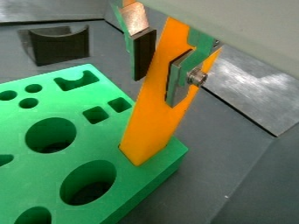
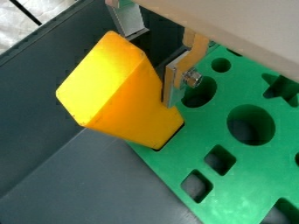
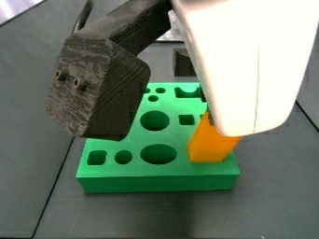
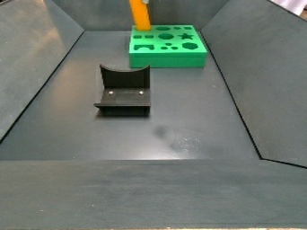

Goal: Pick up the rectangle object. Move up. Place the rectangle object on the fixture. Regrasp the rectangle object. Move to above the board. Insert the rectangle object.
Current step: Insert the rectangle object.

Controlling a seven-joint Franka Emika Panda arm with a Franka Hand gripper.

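The rectangle object (image 1: 158, 105) is a long orange-yellow block that hangs tilted, its lower end just over a corner of the green board (image 1: 117, 133). In both wrist views my gripper (image 1: 160, 87) is shut on its upper part, with a dark pad (image 1: 142, 52) on one face and a silver finger (image 1: 179, 77) on the other. The block (image 2: 117, 92) fills only part of the near view, at the corner of the board (image 2: 251, 175). In the side views the block (image 3: 212, 142) (image 4: 140, 13) is at the board's (image 3: 149, 177) (image 4: 168, 59) edge. The dark notched fixture (image 4: 122, 90) (image 1: 59, 44) stands apart on the floor.
Sloping dark walls (image 4: 42, 81) enclose the floor. A lighter grey wall slopes up beside the board. In a side view a black mount (image 3: 100, 84) and a white housing (image 3: 243, 56) hide my gripper and part of the board.
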